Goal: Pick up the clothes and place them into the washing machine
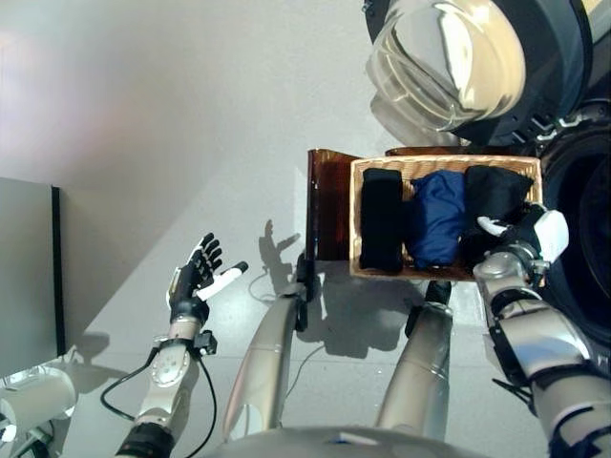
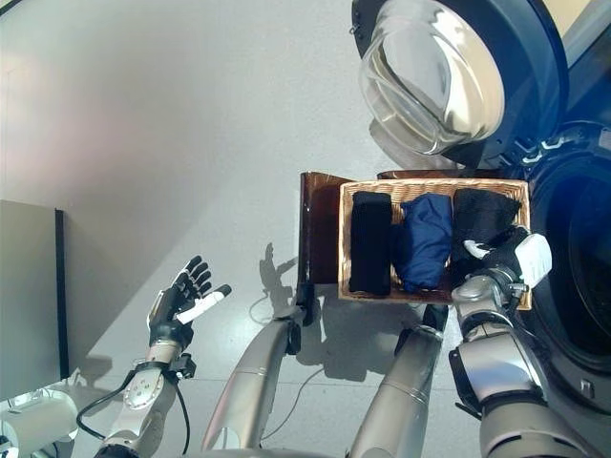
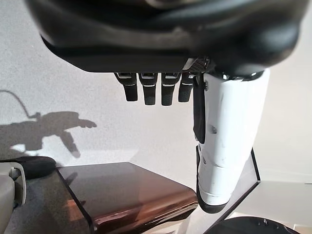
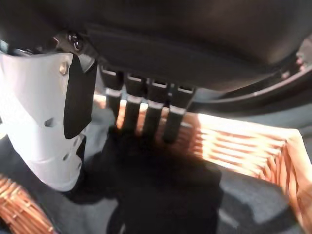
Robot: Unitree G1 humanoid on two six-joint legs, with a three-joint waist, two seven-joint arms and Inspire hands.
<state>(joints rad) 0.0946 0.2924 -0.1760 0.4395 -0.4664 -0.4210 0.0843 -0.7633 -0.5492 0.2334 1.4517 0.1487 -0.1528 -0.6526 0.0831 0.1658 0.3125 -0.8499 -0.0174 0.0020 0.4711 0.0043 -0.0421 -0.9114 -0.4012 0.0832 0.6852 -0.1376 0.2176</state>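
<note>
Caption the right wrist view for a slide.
Right hand, fingers straight, reaches onto the black garment in the wicker basket.

A grey floor (image 1: 143,114) carries a brown stool (image 1: 325,205); a wicker basket (image 1: 444,165) rests on the stool.

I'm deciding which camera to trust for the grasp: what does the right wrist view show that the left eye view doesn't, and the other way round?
Only the right wrist view shows the right hand from close, its fingers straight, reaching down to the black garment.

Of the two, only the left eye view shows the open left hand over the floor, the washing machine door, the blue garment and a second black garment.

Both show the wicker basket.
</note>
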